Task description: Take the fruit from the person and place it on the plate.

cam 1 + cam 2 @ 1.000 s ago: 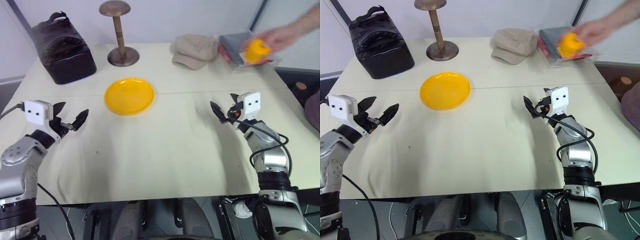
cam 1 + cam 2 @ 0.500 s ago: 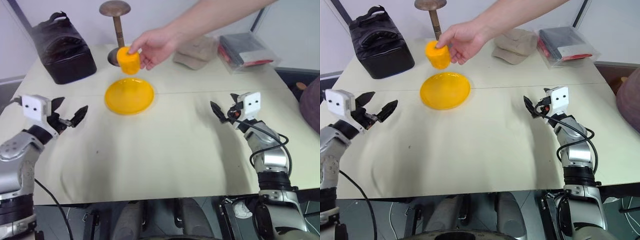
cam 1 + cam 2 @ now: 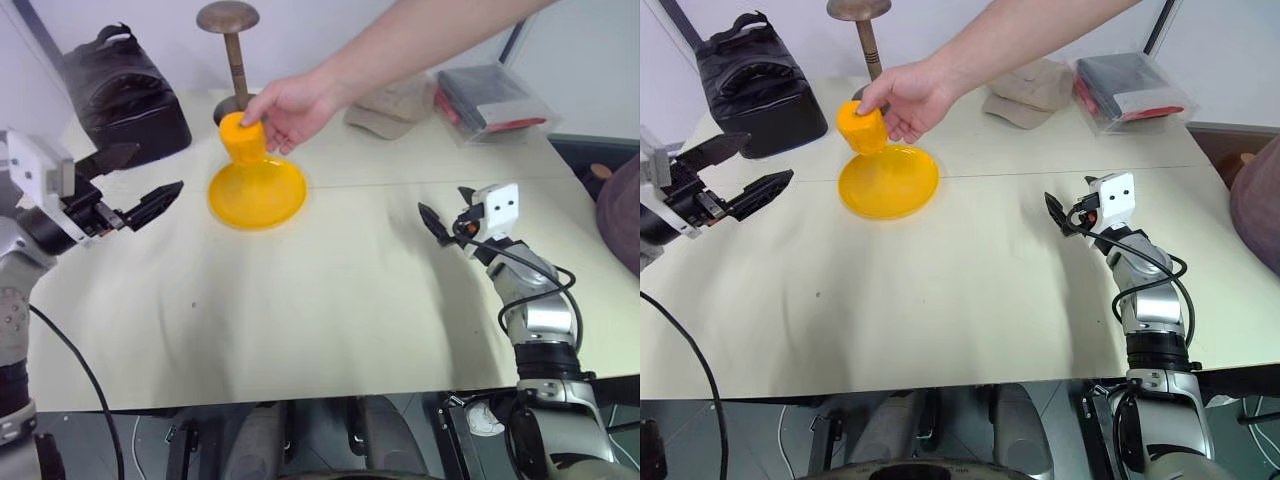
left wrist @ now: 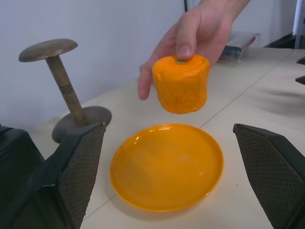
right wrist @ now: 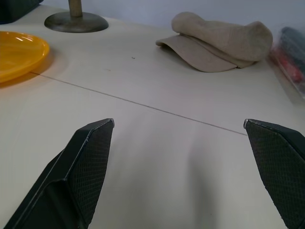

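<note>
The person's hand (image 3: pixel 296 104) reaches in from the far right and holds the fruit (image 3: pixel 240 140), a stubby yellow-orange one, from above by the fingertips. The fruit hangs just over the far-left edge of the glossy yellow plate (image 3: pixel 262 198). My left gripper (image 3: pixel 160 167) is raised to the left of the plate, open and empty. It points at the fruit (image 4: pixel 181 84) with a gap between them. My right gripper (image 3: pixel 442 206) hovers low over the table at the right, open and empty, its fingers (image 5: pixel 86 157) spread wide.
At the back of the table are a black bag (image 3: pixel 125 90) on the left, a wooden stand (image 3: pixel 234 52) behind the plate, a beige cap (image 3: pixel 398 98) and a clear packet of dark and red items (image 3: pixel 490 98) on the right.
The person's hand carried the fruit from the far right across to above the plate's far-left edge. My left gripper rose and turned toward it. The right gripper stayed still.
</note>
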Controlling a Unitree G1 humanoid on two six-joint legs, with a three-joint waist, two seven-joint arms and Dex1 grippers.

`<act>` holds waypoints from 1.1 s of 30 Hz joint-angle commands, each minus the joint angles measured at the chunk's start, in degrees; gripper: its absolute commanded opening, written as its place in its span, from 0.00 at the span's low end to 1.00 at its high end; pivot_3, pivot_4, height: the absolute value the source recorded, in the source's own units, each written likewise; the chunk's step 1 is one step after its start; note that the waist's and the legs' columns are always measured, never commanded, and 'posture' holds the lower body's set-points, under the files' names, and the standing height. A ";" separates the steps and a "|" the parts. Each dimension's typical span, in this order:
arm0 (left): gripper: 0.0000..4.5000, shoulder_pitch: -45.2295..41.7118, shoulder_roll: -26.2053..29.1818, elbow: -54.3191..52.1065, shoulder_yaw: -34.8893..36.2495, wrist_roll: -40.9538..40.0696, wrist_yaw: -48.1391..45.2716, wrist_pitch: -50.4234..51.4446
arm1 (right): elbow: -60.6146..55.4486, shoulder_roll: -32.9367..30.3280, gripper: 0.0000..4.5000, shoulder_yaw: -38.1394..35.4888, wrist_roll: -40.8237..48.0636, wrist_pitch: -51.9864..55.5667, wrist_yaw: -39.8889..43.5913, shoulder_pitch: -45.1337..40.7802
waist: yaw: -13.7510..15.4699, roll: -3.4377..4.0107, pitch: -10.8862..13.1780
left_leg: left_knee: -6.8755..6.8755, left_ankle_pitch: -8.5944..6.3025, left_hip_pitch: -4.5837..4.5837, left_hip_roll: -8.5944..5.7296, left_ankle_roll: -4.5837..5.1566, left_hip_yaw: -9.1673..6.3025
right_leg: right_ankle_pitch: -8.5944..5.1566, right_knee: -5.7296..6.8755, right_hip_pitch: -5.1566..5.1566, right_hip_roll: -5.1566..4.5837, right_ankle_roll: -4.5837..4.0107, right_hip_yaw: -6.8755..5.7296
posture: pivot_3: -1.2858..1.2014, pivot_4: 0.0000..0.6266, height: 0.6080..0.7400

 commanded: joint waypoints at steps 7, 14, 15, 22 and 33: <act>1.00 -1.57 -0.93 2.65 -1.80 1.53 -0.14 -1.92 | -28.22 -7.88 0.99 1.17 21.98 27.05 13.61 -0.60 | 0.35 -0.01 -0.01 | 0.03 -0.01 0.00 0.02 0.01 -0.05 | 0.00 0.00 0.04 -0.04 0.02 -0.04 | 0.52 0.24 1.00; 1.00 -7.48 -2.54 10.04 -5.73 3.28 -2.71 -4.89 | -31.72 -12.41 0.99 -0.10 25.23 32.18 14.14 -1.61 | 0.51 -0.04 -0.01 | 0.08 -0.02 -0.01 0.01 0.04 -0.08 | -0.10 -0.09 0.10 -0.07 -0.16 -0.09 | 0.52 0.24 1.00; 1.00 -9.32 -3.27 11.43 -6.92 3.61 -3.25 -5.34 | -31.66 -12.37 0.99 0.08 24.90 31.99 13.99 -1.68 | 0.49 -0.05 -0.01 | 0.08 -0.02 -0.01 0.01 0.04 -0.07 | -0.10 -0.08 0.10 -0.07 -0.15 -0.09 | 0.52 0.24 1.00; 1.00 -23.31 -9.81 25.93 -16.22 8.34 -10.07 -10.43 | -31.54 -10.11 0.99 1.58 21.99 29.32 11.59 -1.36 | 0.46 -0.06 -0.01 | 0.16 -0.02 -0.04 -0.04 0.05 -0.04 | 0.01 -0.07 0.12 0.05 0.04 -0.10 | 0.52 0.24 1.00; 1.00 -34.47 -17.11 41.21 -18.47 13.81 -10.76 -18.72 | -34.12 -8.75 0.99 1.00 21.13 28.15 7.94 2.26 | 0.28 -0.07 -0.01 | 0.20 -0.04 -0.05 -0.03 0.09 -0.03 | 0.05 -0.03 0.11 0.07 0.11 -0.09 | 0.52 0.24 1.00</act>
